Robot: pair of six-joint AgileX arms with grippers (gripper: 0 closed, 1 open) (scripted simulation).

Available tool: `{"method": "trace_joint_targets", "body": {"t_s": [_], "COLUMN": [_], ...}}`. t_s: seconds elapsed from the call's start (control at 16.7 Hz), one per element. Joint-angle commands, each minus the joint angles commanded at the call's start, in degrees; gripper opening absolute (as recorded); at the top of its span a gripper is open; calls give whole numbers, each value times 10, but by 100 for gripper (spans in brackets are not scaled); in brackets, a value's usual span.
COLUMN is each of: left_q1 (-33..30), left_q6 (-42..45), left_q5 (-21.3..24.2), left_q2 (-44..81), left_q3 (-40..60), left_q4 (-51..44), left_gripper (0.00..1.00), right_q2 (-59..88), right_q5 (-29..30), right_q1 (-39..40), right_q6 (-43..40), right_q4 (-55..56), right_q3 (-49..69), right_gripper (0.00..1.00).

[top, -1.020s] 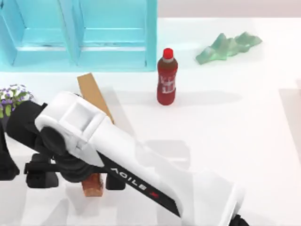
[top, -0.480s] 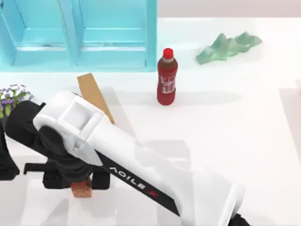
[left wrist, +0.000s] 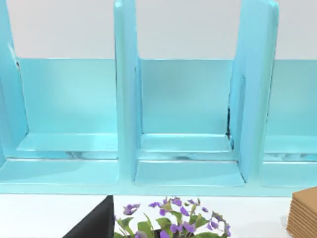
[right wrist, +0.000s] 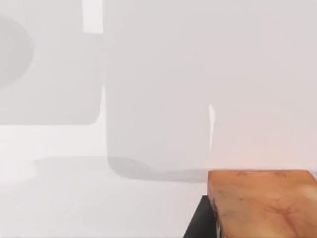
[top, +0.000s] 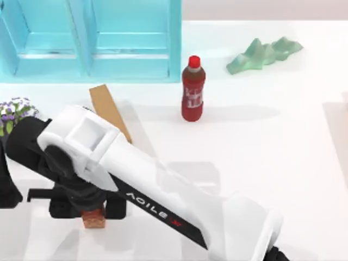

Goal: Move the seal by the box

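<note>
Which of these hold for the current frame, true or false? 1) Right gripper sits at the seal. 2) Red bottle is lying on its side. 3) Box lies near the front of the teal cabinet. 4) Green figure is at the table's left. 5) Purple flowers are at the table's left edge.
1) True: the right gripper straddles the seal near the table's front left, fingers on either side of it.
2) False: the red bottle stands upright, cap on top.
3) True: the box lies just in front of the teal cabinet.
4) False: the green figure is at the far right.
5) True: the purple flowers sit at the left edge.
</note>
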Motion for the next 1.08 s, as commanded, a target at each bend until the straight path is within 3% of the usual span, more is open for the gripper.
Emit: {"method": "trace_joint_targets", "body": {"t_s": [0.18, 0.24, 0.78, 1.08], "left_q1": [0, 0, 0, 0], "left_q6": [0, 0, 0, 0], "left_q5": [0, 0, 0, 0], "left_q2": [0, 0, 0, 0], "left_q3": [0, 0, 0, 0], "left_q4": [0, 0, 0, 0], "left_gripper": [100, 100, 100, 100], "right_q2": [0, -14, -125, -128], "right_q5": [0, -6, -8, -8], "right_q1": [0, 7, 7, 7], "right_q6": [0, 1, 0, 1], "right_q4": [0, 46, 52, 52], "right_q3": [0, -20, -137, -140], "right_gripper": [0, 0, 0, 0]}}
